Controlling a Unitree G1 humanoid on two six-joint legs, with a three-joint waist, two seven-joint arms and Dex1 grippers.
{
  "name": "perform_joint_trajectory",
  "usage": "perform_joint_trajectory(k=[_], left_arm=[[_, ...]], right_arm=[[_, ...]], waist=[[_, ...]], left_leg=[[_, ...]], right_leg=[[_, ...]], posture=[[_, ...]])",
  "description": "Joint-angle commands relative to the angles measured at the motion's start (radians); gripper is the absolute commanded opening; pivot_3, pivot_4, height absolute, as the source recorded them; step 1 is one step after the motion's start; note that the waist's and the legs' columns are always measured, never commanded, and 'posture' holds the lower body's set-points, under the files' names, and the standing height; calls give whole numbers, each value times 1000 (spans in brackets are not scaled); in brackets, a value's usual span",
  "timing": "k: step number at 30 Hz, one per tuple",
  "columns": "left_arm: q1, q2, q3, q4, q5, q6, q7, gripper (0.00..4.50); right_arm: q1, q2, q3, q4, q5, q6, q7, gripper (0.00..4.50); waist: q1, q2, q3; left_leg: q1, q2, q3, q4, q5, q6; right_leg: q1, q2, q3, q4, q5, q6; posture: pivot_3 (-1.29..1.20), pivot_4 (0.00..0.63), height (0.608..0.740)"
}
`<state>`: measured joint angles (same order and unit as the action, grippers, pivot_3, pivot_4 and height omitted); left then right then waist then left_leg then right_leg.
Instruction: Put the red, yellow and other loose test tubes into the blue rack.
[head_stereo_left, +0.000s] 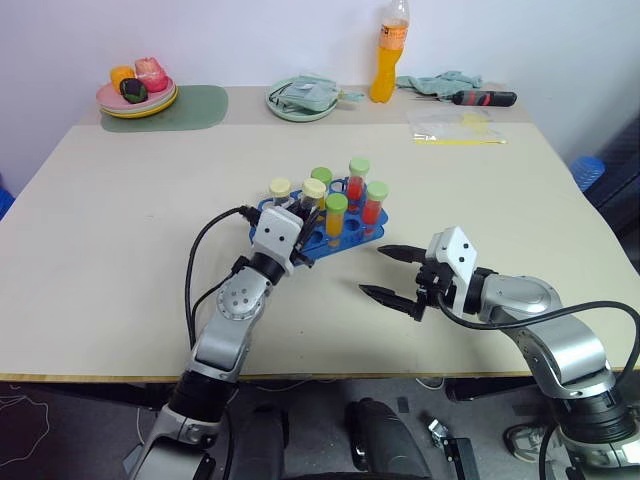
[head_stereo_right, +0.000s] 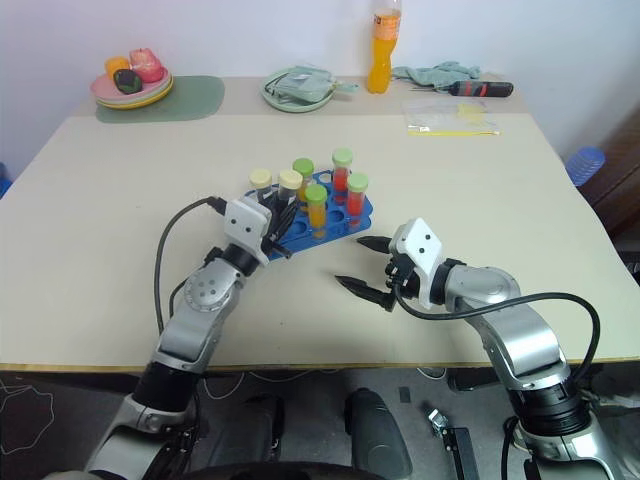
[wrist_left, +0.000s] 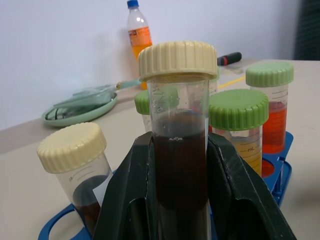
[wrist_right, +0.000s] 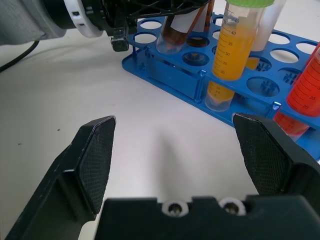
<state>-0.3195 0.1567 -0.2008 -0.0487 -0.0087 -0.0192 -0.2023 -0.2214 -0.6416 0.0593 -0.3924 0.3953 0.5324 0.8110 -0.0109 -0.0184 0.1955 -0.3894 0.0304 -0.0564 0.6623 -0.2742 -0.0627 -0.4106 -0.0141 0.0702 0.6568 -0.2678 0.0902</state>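
The left end effector (head_stereo_left: 300, 238) is clamped on a test tube with a cream cap (wrist_left: 178, 59), dark brown liquid inside, and it is holding that tube right over the near corner of the blue rack (head_stereo_left: 358, 238). From the right wrist view the tube leans, its lower end down among the rack's holes, though I can't tell whether it is fully seated. Gripping below the cap makes sense: it leaves the bottom free to find a hole.

Around it stand the others already slotted: a second cream-capped tube (head_stereo_left: 280, 187), a green-capped orange one (head_stereo_left: 337, 214), green-capped red ones (head_stereo_left: 358, 178) behind. So the rack looks only partly filled, and I see no loose tubes lying on the table (head_stereo_left: 120, 250) near it.

The right end effector (head_stereo_left: 392, 274) hangs just beside the rack on its open side, fingers spread wide, holding nothing, low over the table. My guess is it waits there to steady the rack if it slides.

Far back sit an orange drink bottle (head_stereo_left: 388, 50), a screwdriver (head_stereo_left: 482, 97) and a plate of fruit (head_stereo_left: 137, 92), well out of the way.
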Motion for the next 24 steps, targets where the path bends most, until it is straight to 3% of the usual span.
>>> perform_joint_trajectory(k=[1,15,22,24], left_arm=[[13,-7,10,20,15,-75,-6,885],[46,-63,55,108,-14,-157,-16,885],[71,-53,80,41,-55,-123,-38,4314],[95,-34,89,-19,-70,-95,-58,4314]], right_arm=[[-19,5,-13,-41,16,-6,-1,4159],[-29,7,-8,-40,19,-3,0,4159],[-30,4,-12,-46,25,3,3,4159],[-30,-2,-17,-43,28,2,12,4159]], waist=[[0,0,0],[0,0,-1],[-3,1,-1],[-5,1,-1]], left_leg=[[0,0,0,0,0,0],[1,0,0,0,0,0],[0,0,0,0,0,0],[0,0,-1,0,0,0]], right_leg=[[0,0,0,0,0,0],[1,0,0,0,0,0],[0,0,0,0,0,0],[0,0,0,0,0,0]], posture=[[0,150,740],[0,150,740],[0,150,740],[0,150,740]])
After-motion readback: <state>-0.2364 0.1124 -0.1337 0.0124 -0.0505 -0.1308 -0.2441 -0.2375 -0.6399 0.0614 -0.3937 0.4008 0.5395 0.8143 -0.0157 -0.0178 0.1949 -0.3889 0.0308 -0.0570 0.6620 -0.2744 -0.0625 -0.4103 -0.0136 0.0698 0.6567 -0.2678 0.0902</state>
